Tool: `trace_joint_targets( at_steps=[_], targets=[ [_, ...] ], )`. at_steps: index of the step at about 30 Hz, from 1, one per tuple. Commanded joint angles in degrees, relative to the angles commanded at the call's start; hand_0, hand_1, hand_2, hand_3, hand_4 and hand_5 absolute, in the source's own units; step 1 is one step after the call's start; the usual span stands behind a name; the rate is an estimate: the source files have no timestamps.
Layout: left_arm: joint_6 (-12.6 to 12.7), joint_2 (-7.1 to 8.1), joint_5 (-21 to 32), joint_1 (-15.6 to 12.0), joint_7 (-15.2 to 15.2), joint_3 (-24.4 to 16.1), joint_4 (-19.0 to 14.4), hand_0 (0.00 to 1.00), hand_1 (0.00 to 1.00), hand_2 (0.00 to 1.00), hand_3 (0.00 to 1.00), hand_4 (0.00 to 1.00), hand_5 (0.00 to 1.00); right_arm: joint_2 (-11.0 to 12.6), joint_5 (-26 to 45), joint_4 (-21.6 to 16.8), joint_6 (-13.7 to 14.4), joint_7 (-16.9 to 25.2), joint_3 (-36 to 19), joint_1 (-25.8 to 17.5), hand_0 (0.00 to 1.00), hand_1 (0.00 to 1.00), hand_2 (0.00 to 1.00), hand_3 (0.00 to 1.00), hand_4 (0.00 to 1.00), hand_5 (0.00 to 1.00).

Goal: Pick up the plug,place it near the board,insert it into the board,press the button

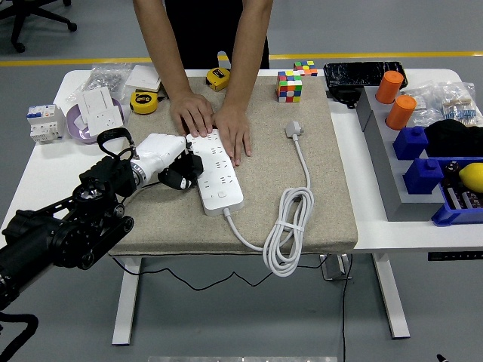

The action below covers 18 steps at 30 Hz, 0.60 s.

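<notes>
A white power strip (220,183) lies lengthwise on the beige mat (332,188), its button (222,194) near the end closest to me. A person across the table presses both hands (232,133) flat on the strip's far end. My left hand (178,162), white-shelled on a black arm, is shut on a black plug (183,173), held right against the strip's left side at its middle sockets. Whether the pins sit in a socket is hidden. The strip's own white cable (287,226) lies coiled to the right, ending in a white plug (293,129).
A Rubik's cube (289,86) stands at the mat's far edge. Two yellow tape measures (143,102) and white switch parts (100,109) lie far left. A grey tray (385,173) with orange cylinders (400,111) and blue blocks (411,142) occupies the right.
</notes>
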State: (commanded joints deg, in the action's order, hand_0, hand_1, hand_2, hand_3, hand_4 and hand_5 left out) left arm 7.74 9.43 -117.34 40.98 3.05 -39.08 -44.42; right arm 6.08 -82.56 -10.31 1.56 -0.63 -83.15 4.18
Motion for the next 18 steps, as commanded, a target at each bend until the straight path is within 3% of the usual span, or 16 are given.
trace_joint_targets(
  at_steps=[10, 11, 16, 17, 18],
  targets=[
    [-1.4, 0.48, -0.1, 0.2, 0.4, -0.4, -0.7, 0.507, 0.595, 0.625, 0.6, 0.711, 0.108, 0.0, 0.1, 0.0, -0.2, 0.1, -0.2, 0.1, 0.998, 0.904, 0.82, 0.806, 0.998, 0.894],
    [-1.6, 0.52, -0.1, 0.1, 0.5, -0.6, -0.8, 0.55, 0.666, 0.681, 0.627, 0.81, 0.087, 0.0, 0.0, 0.0, -0.2, 0.1, -0.3, 0.1, 0.998, 0.904, 0.818, 0.806, 0.998, 0.892],
    [-3.2, 0.78, -0.2, 0.2, 0.9, -1.3, -1.4, 0.55, 0.666, 0.681, 0.627, 0.81, 0.087, 0.0, 0.1, 0.0, -0.3, 0.1, -0.3, 0.1, 0.998, 0.904, 0.818, 0.806, 0.998, 0.892],
    [-3.6, 0.86, -0.2, 0.2, 1.1, -1.5, -1.5, 0.607, 0.738, 0.774, 0.775, 0.966, 0.13, 0.0, 0.1, 0.0, -0.3, 0.1, -0.3, 0.1, 0.998, 0.906, 0.818, 0.807, 0.998, 0.89],
    [-3.9, 0.9, -0.2, 0.2, 1.2, -1.7, -1.6, 0.607, 0.738, 0.774, 0.775, 0.966, 0.13, 0.0, 0.1, 0.0, -0.3, 0.1, -0.3, 0.1, 0.998, 0.906, 0.818, 0.807, 0.998, 0.89]
  ],
)
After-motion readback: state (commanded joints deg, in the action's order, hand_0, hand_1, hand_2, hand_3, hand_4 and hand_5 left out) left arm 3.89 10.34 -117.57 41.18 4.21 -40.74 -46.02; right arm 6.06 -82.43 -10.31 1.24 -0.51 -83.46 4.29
